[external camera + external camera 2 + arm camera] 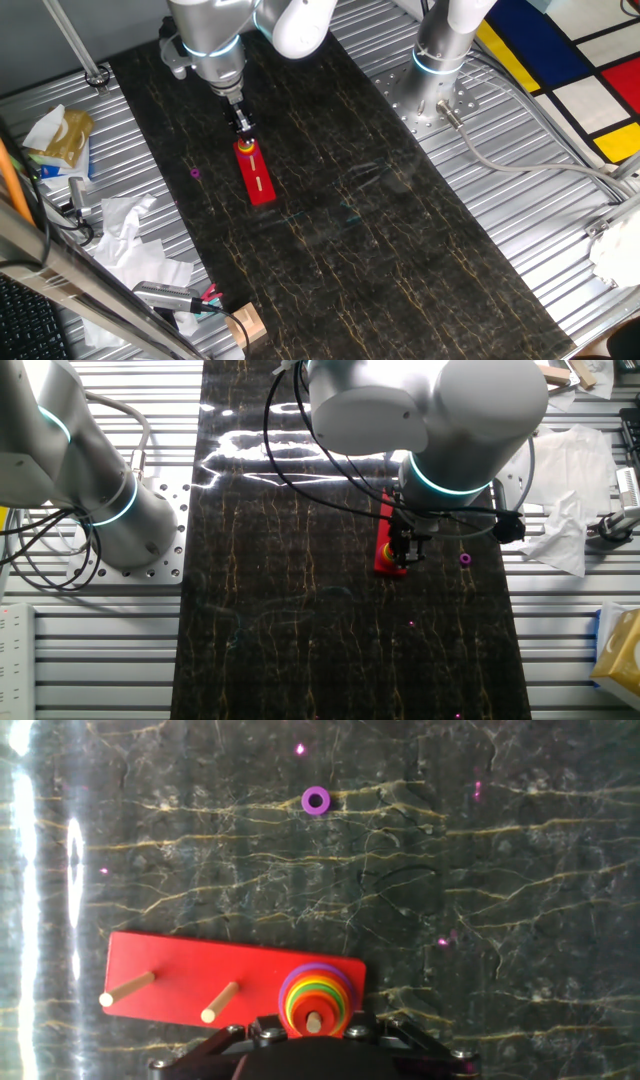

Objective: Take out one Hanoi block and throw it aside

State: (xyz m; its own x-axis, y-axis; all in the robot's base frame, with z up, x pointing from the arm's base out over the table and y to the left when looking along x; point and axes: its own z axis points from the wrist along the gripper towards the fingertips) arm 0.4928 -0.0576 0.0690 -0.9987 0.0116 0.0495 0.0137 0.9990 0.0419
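The Hanoi block to be taken is the topmost small red ring of a rainbow stack, threaded on the rightmost of three wooden pegs; the peg tip shows through its centre in the hand view, so the ring has not yet been lifted off. Beneath it the rings widen through green, yellow and orange to a purple one at the bottom, which is why only the top piece can come off first. The stack stands on a red peg board, whose other two pegs are bare and lean toward the left in that view. The tool sits directly over the stacked peg, its black body filling the near edge of the hand view; the fingertips are hidden behind the stack and I cannot tell how wide they are or whether they hold anything. From the fixed views the tool hangs vertically at the far end of the board, presumably so a ring can slide straight up the peg. A loose purple ring lies well apart on the dark marbled worktop, seemingly discarded there. Crumpled paper sits off the mat's left edge.
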